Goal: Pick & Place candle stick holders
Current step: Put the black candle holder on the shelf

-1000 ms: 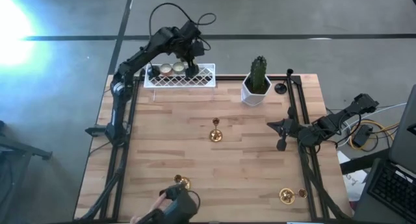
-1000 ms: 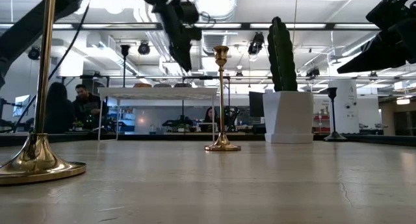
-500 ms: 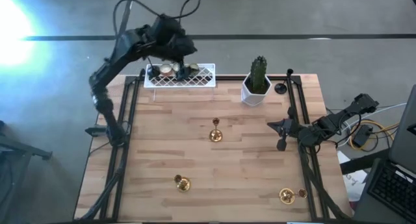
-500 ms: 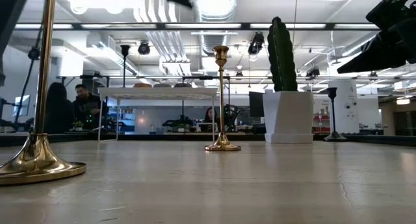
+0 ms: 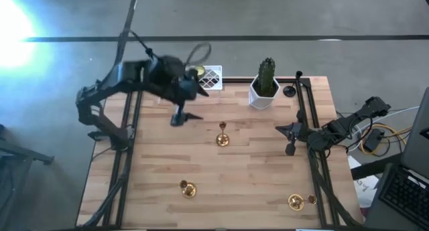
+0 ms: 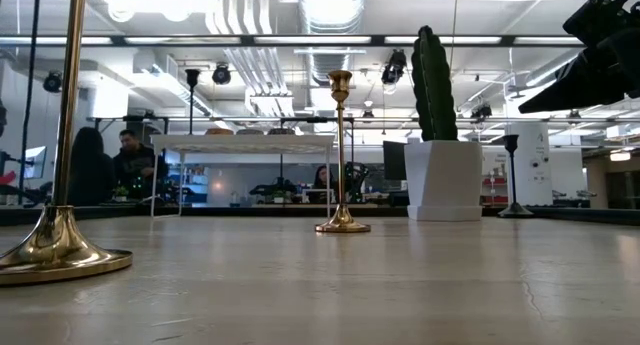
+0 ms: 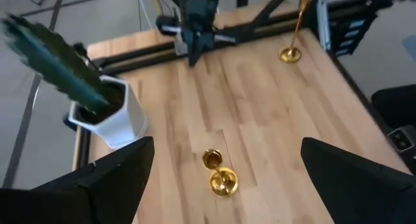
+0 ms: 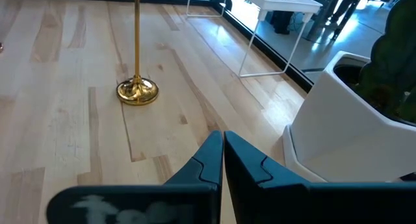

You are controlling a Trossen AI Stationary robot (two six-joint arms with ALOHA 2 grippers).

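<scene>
Swinging off the white lattice tray (image 5: 210,76), the left gripper (image 5: 179,116) now hangs over the desk (image 5: 255,184) between tray and centre gold holder (image 5: 222,138), fingers spread wide, carrying nothing. That looks like a drop-off finished and the next pick lining up. Nearest, well short of the tray, two more gold holders (image 5: 187,188) wait. Farther off, by the cactus pot (image 5: 265,90), the right gripper (image 5: 289,138) sits pinched closed, empty.

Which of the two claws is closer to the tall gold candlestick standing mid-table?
The left gripper, open, hovers beside the gold candlestick toward the tray end; the right gripper, shut, waits farther off at the table's right edge.
</scene>
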